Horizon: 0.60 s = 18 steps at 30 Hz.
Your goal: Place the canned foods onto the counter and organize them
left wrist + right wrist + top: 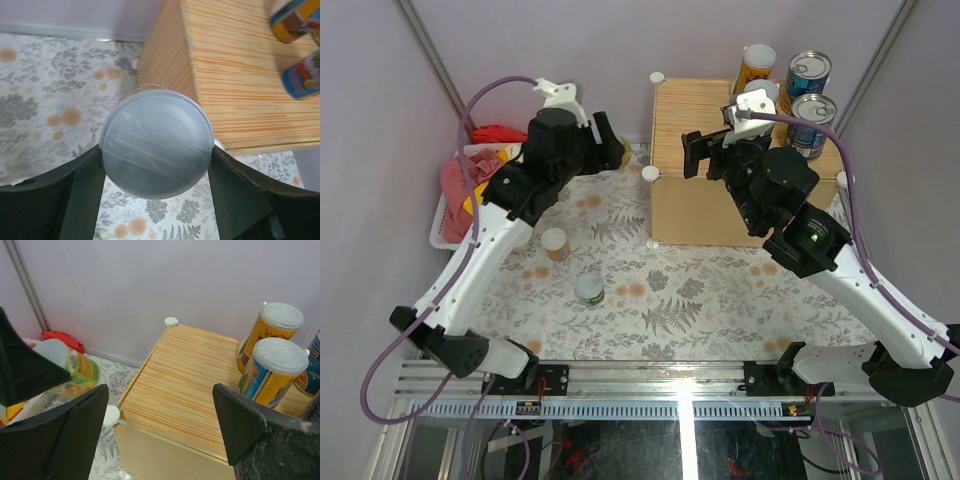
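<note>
- Wood-grain counter [695, 120] is the target surface; its left half is bare, while the orange-yellow jars [270, 335] and blue-labelled tins [807, 72] are grouped at its far right corner.
- A pale-lidded can [156, 150] is pinched at its sides by the left gripper [156, 165]. It is held above the patterned table [700, 290], just beside the counter's left edge and not yet over the top.
- The can is to be carried rightward until it is fully over the top, high enough that its base is not caught on the edge or on the white corner knob [650, 173].
- The can is best set down upright near the standing group, with a gap so that no neighbour is nudged. The jaws are to be released only once the base is seated flat.
- The right gripper [160, 390] is spread with nothing between its fingers and hangs over the counter. A clash between the two arms is judged the main risk, so room should be allowed.
- Two further items, a small jar [556, 243] and a short can [589, 289], stand on the table and are not yet placed.
</note>
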Each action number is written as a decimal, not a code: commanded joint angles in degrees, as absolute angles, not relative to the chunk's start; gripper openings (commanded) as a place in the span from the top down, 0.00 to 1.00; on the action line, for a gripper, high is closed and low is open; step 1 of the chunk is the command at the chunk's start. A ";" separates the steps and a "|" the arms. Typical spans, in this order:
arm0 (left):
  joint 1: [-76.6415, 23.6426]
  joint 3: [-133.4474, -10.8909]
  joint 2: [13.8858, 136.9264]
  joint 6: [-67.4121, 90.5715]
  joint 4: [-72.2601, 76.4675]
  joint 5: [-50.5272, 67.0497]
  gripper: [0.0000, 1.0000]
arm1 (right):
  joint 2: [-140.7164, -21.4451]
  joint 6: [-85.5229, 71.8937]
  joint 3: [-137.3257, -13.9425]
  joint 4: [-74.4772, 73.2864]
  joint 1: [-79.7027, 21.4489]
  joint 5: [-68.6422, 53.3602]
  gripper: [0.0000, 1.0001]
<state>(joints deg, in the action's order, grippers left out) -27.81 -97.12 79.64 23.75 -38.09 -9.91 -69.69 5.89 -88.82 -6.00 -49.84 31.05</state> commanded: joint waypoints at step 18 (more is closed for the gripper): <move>-38.82 -124.99 99.05 13.86 -27.51 -15.60 1.00 | -68.75 9.06 -85.19 -1.20 -50.36 33.84 0.07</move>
